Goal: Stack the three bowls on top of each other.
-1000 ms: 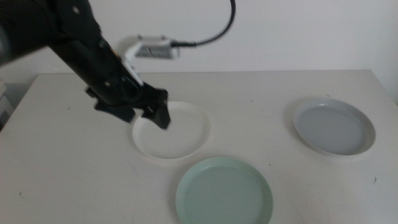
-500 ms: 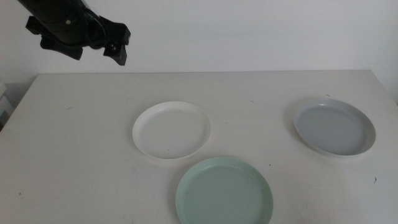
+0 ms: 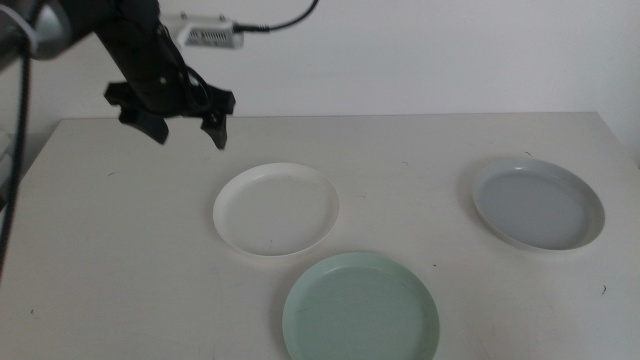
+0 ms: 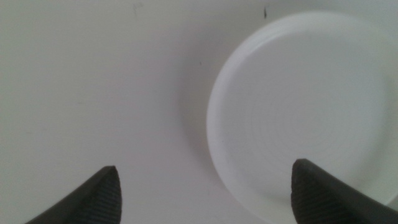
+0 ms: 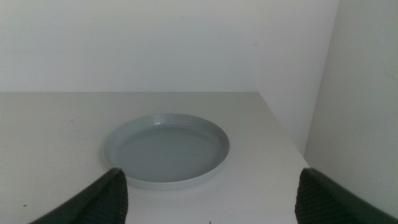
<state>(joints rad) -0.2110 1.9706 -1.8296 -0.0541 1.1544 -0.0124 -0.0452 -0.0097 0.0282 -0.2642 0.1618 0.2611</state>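
Note:
Three bowls lie apart on the white table. The white bowl is in the middle, the mint green bowl is in front of it, and the grey-blue bowl is at the right. My left gripper hangs open and empty above the table, behind and left of the white bowl. The left wrist view shows the white bowl below, off to one side of the open jaws. The right arm is out of the middle view. Its open jaws frame the grey-blue bowl in the right wrist view.
The white table runs to a pale wall at the back. A black cable and a white camera box ride on the left arm. The table's right edge lies just past the grey-blue bowl.
The left gripper rose from the white bowl's left rim to high at the back left, then came down and right toward the bowl. The bowls have not moved.

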